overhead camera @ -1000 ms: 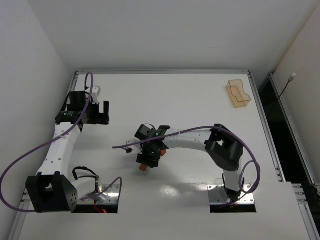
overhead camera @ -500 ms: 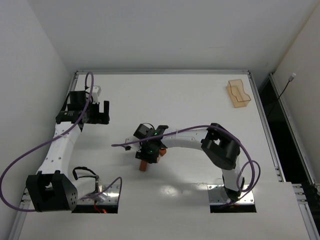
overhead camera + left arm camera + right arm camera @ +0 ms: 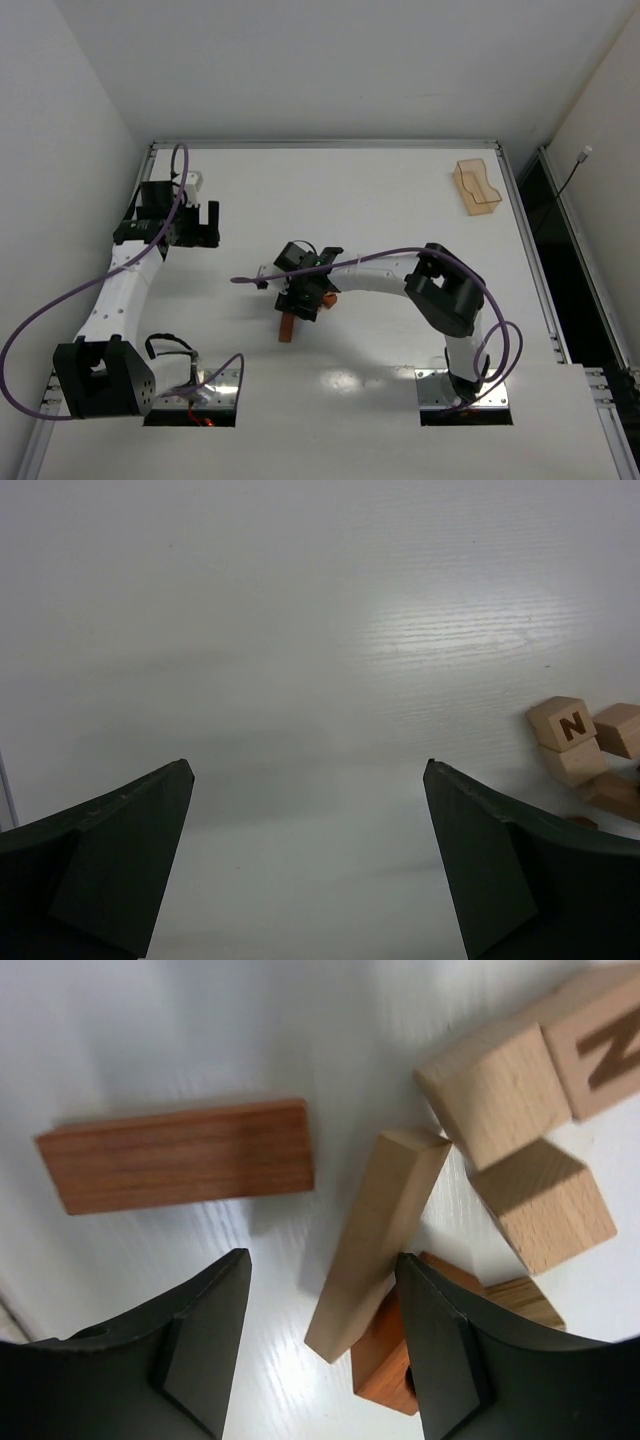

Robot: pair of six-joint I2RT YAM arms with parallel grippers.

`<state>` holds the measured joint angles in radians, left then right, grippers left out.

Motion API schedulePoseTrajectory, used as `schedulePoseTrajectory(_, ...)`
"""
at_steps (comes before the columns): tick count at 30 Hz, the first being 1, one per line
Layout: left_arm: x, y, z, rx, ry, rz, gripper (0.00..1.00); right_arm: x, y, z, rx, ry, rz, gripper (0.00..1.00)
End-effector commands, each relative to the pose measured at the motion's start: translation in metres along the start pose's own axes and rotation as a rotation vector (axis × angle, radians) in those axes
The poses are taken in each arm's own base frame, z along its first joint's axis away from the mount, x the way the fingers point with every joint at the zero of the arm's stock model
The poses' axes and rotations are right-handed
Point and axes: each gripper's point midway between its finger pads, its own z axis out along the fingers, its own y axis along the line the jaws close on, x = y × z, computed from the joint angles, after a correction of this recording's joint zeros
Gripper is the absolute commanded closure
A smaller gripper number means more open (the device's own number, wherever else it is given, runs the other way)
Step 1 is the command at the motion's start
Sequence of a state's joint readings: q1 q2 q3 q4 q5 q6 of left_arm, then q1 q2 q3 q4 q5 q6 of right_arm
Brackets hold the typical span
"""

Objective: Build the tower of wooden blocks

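Note:
The wood block tower is a loose heap of blocks at the table's middle. In the right wrist view a tan bar slants between the fingers of my right gripper, which is open; the bar leans by the right finger and stands apart from the left one. An orange block lies under that bar. A reddish-brown bar lies flat to the left, also seen from above. Tan cubes and a lettered cube sit beyond. My left gripper is open over bare table, with the N cube at its right.
A translucent orange tray stands at the far right corner of the table. The left arm reaches along the left side, and purple cables loop over both arms. Metal rails edge the table.
My right gripper narrowed, then widened again, and shifted slightly away from the near edge. The reddish-brown bar now shows longer below it. The left arm has barely moved.

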<state>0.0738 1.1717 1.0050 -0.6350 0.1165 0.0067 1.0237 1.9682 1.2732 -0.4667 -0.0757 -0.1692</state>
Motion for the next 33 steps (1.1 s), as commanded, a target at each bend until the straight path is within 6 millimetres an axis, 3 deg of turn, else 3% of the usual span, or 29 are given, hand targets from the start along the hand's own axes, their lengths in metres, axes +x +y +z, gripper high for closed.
schedulePoseTrajectory(1, -0.017, 0.004, -0.002, -0.012, -0.054, -0.015, 0.0, 0.004, -0.009, -0.015, 0.052, -0.006, 0.033, 0.43)
schedulePoseTrajectory(8, -0.012, 0.002, 0.001, -0.001, -0.037, -0.026, 0.0, 0.003, -0.011, -0.018, 0.066, -0.015, 0.033, 0.43)
schedulePoseTrajectory(14, -0.01, 0.002, 0.004, 0.0, -0.028, -0.027, 0.0, 0.015, -0.012, -0.001, 0.047, 0.031, 0.047, 0.51)
schedulePoseTrajectory(18, -0.01, 0.004, 0.004, -0.011, -0.027, -0.027, 0.0, 0.007, -0.012, 0.003, 0.016, 0.014, 0.056, 0.56)
schedulePoseTrajectory(24, -0.011, 0.005, 0.006, -0.011, -0.027, -0.027, 0.0, 0.014, -0.004, 0.014, -0.017, 0.054, 0.052, 0.56)
schedulePoseTrajectory(26, -0.009, 0.005, 0.009, -0.01, -0.018, -0.028, 0.0, 0.014, -0.004, 0.014, -0.017, 0.054, 0.052, 0.64)
schedulePoseTrajectory(27, -0.009, 0.005, 0.009, -0.01, -0.018, -0.028, 0.0, 0.015, -0.007, 0.014, 0.002, 0.06, 0.051, 0.85)
schedulePoseTrajectory(28, -0.009, 0.005, 0.009, -0.01, -0.018, -0.028, 0.0, 0.016, -0.009, 0.013, 0.012, 0.063, 0.051, 0.98)
schedulePoseTrajectory(31, -0.009, 0.006, 0.009, -0.019, -0.017, -0.029, 0.0, 0.005, -0.016, -0.001, 0.057, 0.029, 0.057, 1.0)
schedulePoseTrajectory(33, -0.009, 0.009, 0.008, -0.026, -0.017, -0.035, 0.0, -0.014, -0.022, -0.028, 0.095, -0.038, 0.074, 1.0)
